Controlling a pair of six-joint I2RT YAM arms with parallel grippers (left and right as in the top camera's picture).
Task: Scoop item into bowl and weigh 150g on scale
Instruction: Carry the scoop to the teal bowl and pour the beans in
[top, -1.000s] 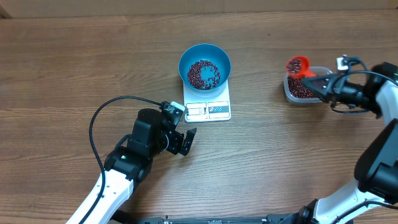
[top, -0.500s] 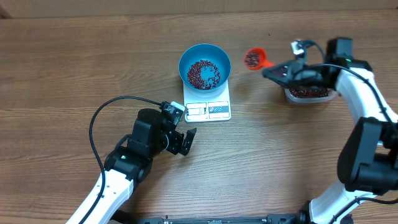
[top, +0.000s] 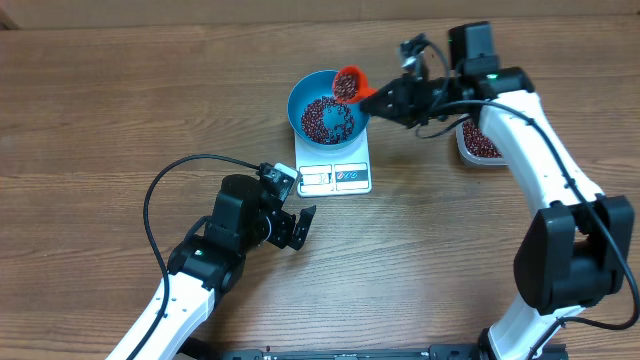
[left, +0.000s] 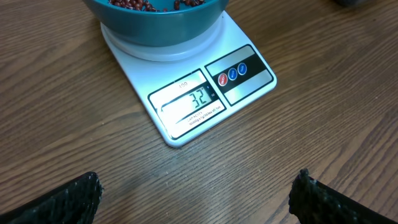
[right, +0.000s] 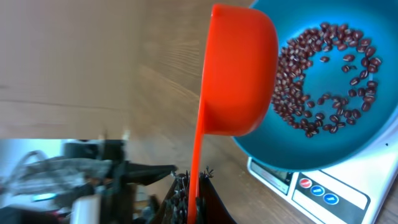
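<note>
The left gripper (top: 293, 228) hovers over the table (top: 100, 120) left of centre, its fingers wide apart, near the scale's front left corner. The scale (top: 335, 174) sits toward the far edge, reading 32, and the bowl (top: 298, 92) stands on it. Beans (top: 327, 118) cover part of the bowl's bottom. A scoop (top: 348, 83) holding beans hangs over the bowl's right rim. The right gripper (top: 384, 99) is clamped on the scoop's handle. A tub (top: 480, 145) of beans stands toward the right edge

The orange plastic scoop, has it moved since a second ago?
Yes. The orange scoop went left, from the clear plastic tub to over the round blue plastic bowl.
</note>
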